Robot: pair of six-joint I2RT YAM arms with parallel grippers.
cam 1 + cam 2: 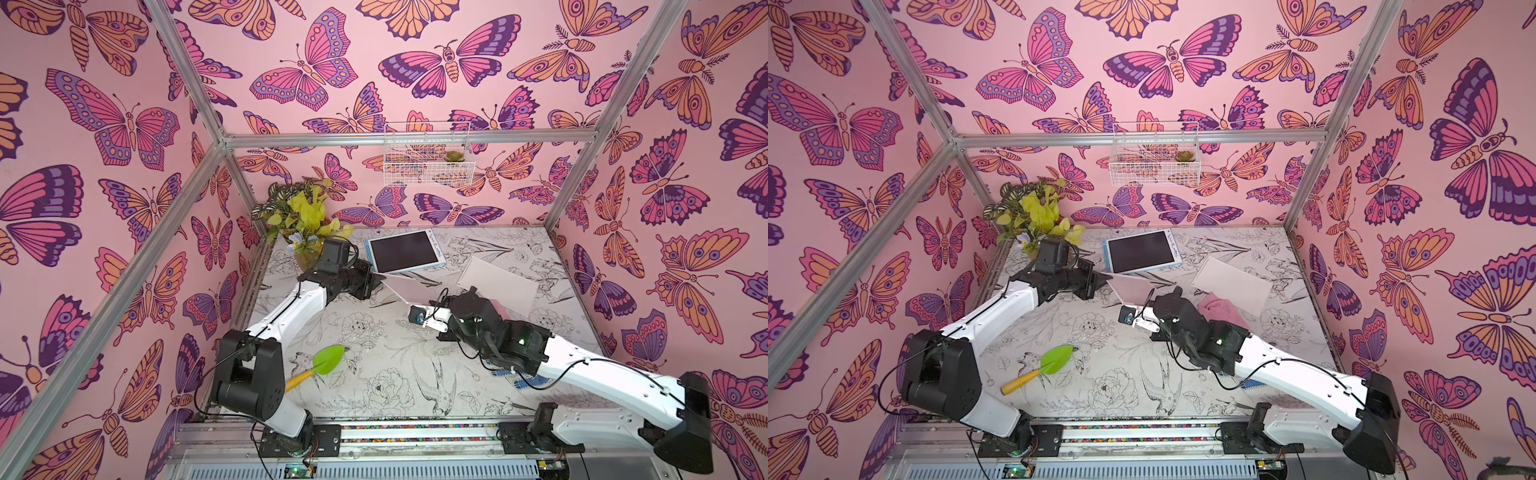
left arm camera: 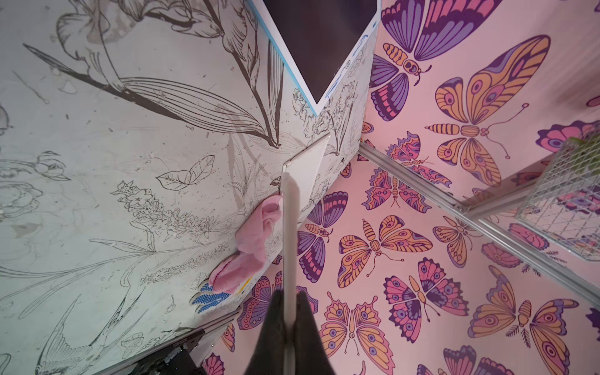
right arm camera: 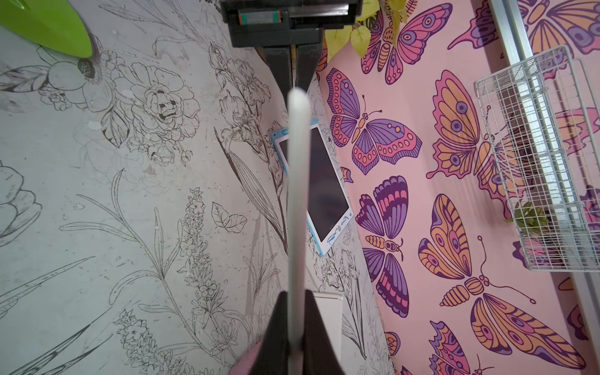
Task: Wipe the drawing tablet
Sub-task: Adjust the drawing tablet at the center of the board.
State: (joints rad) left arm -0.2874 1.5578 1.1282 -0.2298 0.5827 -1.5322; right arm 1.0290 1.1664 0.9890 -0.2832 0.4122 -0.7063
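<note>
The left jaws are clamped tight on one end of a thin white panel. The right jaws lie against both faces of its opposite end, with no gap visible, so the panel spans between the two arms in both top views. Just beyond it, the drawing tablet lies flat with its dark screen up, at the far edge of the tabletop near the back wall. A pink cloth sits beside the right arm, and a green trowel lies nearer the front.
</note>
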